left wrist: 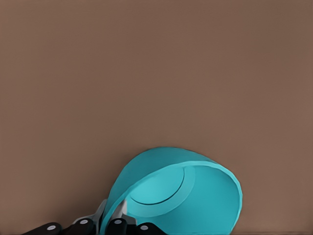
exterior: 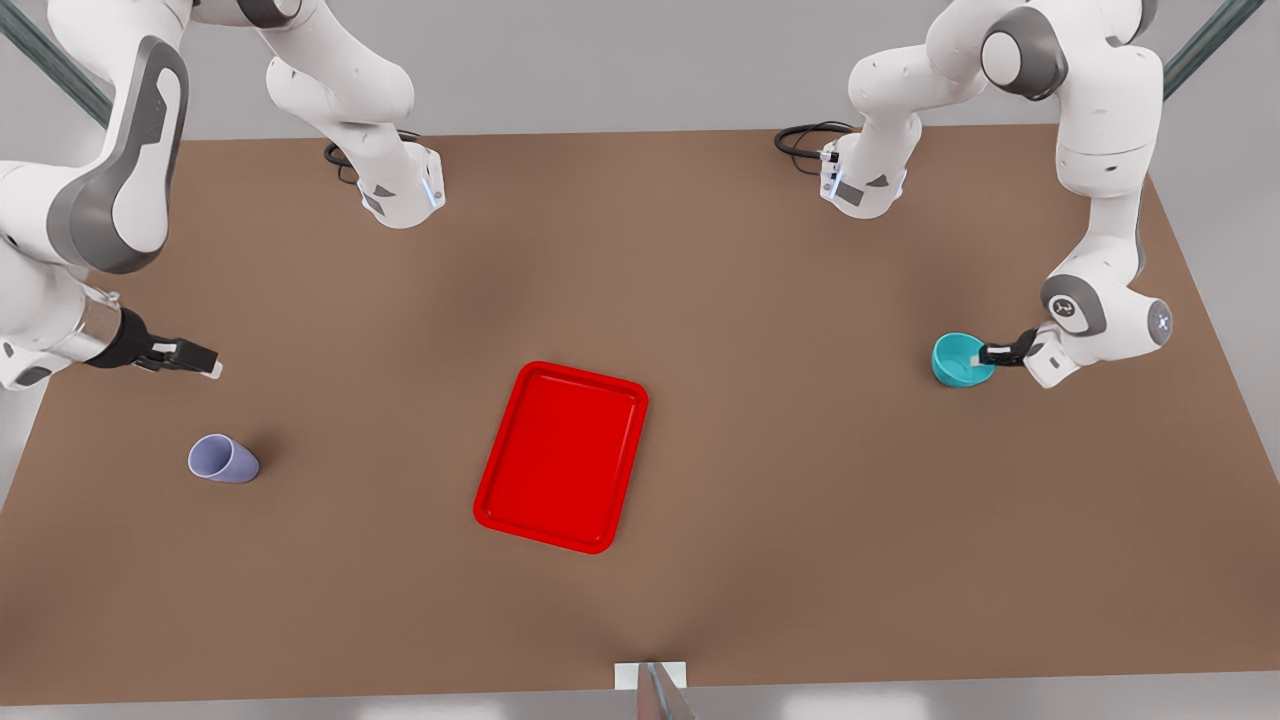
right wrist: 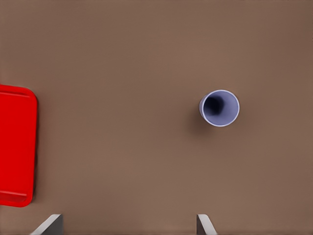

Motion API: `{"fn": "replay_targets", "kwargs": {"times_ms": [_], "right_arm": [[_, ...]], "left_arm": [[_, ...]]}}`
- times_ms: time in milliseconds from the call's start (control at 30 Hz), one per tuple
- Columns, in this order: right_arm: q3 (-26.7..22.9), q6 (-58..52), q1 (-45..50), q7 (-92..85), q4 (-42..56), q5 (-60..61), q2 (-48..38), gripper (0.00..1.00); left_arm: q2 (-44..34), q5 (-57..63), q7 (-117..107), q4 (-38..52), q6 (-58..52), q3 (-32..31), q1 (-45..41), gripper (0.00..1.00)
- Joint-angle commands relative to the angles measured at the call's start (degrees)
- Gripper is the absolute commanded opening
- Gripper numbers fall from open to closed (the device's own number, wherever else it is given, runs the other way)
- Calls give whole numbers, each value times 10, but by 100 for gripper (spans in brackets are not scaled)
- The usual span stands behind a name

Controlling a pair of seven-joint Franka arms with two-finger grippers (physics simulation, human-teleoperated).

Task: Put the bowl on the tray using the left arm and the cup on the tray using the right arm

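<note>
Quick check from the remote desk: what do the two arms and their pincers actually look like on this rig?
Both arms are glossy white with rounded segments and grey joint caps. Black cables loop at each base, and small blue lights glow on the base housings. The left pincer is black with pale fingertips on a white hand; the right pincer is black behind a metallic silver wrist ring.

Both arms are glossy white with rounded, chunky links and mid-grey joint caps and side panels. Black cables loop at each mounting base, where small blue lights glow. Each wrist narrows to a black pincer, the left pincer (exterior: 985, 353) and right pincer (exterior: 205, 362), with pale fingertip pads.
</note>
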Motion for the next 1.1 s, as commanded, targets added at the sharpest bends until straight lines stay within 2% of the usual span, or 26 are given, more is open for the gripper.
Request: {"fn": "replay_targets", "kwargs": {"times_ms": [0,33,100,133,233,400,433,500,667,767,900,933,1067], "right_arm": [[0,0,0,0,0,0,0,100],[0,0,0,0,0,0,0,100],[0,0,0,-1,0,1,0,100],[0,0,0,0,0,1,0,100],[-3,-1,-1,-3,-1,1,0,100],[-3,-1,-1,-3,0,1,1,100],[-3,-1,-1,-3,0,2,1,100],[-3,-1,-1,-3,0,2,1,100],[-4,-1,-2,-3,-1,2,2,100],[-4,-1,-2,-3,-1,2,2,100],[-4,-1,-2,-3,0,2,2,100],[-4,-1,-2,-3,0,3,2,100],[-4,-1,-2,-3,-1,3,2,100]], "left_arm": [[-2,-9,-14,7,-10,-2,-1,21],[-15,-9,-82,45,-86,-9,-18,21],[-47,-5,-279,87,-139,-10,-123,21],[-40,-2,-376,138,-177,-51,-136,21],[16,29,-661,271,-205,-192,-154,21],[174,13,-1038,520,-184,-207,-359,21],[185,-1,-1098,531,-133,-207,-380,21],[193,-27,-1138,531,-102,-214,-406,21],[210,-56,-1153,526,-103,-227,-424,21],[250,-61,-1147,527,-1,-227,-461,21],[267,-36,-1140,526,3,-221,-462,21],[272,-36,-1129,526,8,-219,-462,29],[281,-29,-1126,526,23,-220,-462,40]]}}
